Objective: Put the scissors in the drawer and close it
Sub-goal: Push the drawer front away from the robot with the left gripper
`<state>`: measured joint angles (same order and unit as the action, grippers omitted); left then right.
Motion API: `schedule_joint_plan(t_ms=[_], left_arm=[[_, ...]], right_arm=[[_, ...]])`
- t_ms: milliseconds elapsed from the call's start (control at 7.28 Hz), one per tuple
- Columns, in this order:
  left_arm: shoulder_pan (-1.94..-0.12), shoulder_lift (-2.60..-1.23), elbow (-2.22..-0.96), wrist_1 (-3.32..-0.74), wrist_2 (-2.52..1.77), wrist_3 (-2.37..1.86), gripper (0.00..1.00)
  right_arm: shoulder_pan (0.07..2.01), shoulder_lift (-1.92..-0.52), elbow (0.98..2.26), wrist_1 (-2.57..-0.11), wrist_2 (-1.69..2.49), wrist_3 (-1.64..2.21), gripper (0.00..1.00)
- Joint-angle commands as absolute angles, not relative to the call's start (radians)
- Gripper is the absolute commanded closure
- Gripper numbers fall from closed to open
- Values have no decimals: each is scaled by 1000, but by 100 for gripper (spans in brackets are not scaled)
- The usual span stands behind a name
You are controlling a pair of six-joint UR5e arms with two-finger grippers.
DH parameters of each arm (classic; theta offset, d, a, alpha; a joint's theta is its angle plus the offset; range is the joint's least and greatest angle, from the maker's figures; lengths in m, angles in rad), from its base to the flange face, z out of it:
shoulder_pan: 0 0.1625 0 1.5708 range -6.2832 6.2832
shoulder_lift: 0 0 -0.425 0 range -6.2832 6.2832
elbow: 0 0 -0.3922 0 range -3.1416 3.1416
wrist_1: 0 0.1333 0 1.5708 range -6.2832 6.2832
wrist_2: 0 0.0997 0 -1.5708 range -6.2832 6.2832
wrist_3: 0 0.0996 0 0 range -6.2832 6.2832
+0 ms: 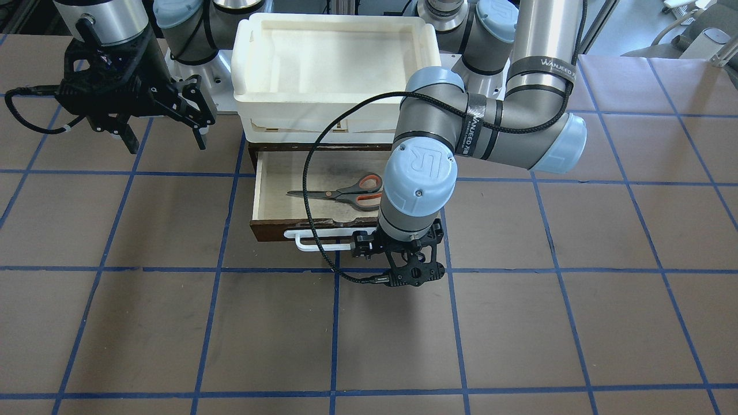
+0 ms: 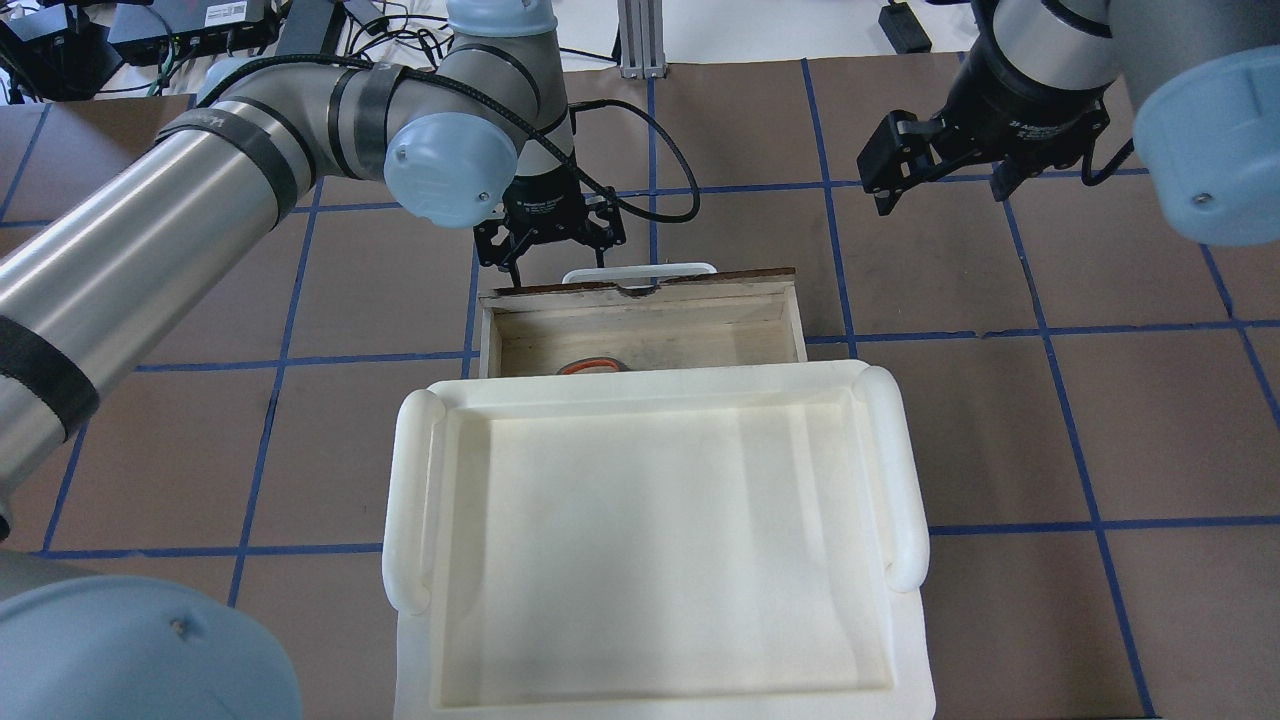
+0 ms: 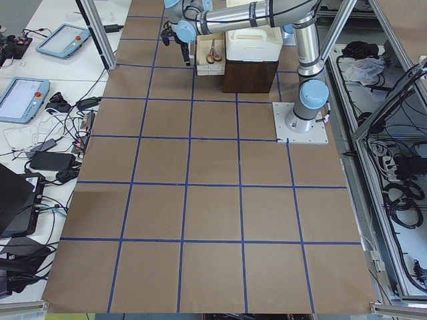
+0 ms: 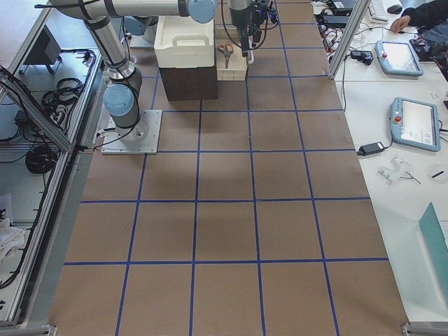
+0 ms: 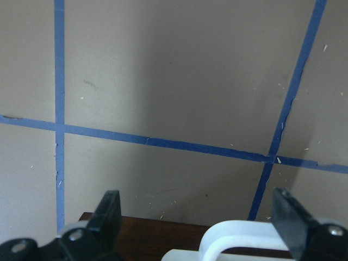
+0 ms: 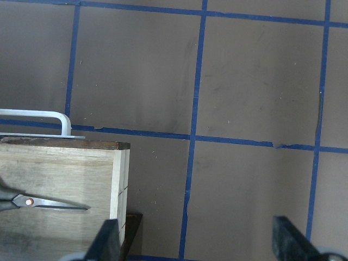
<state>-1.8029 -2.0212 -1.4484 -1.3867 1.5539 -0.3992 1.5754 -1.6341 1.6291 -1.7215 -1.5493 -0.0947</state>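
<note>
Scissors (image 1: 340, 192) in open drawer (image 1: 258, 193), "WANJEED" on left arm (image 1: 545, 60) — left end effector (image 5: 197, 209), right end effector (image 6: 196, 239) both wide

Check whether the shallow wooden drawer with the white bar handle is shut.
Open: the drawer sits pulled out, grey-handled scissors visible inside.

The white tray (image 1: 243, 69) overhangs the drawer's (image 1: 277, 180) rear, the left arm (image 1: 418, 173) covers one end; the rest lies open above.
</note>
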Motion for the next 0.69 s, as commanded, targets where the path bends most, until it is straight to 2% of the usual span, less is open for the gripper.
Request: schedule_joint_plan(t_ms=[0,549], left_arm=[[-1804,-1999,-1460,-1443,1554,-400,0],[-1804,-1957,-1522,-1450,1548,-400,0]], right_arm=[[1575,-1640,1629,-1723,-1557,-97,0],[1575,-1637,1629,-1721,-1555,-100,0]])
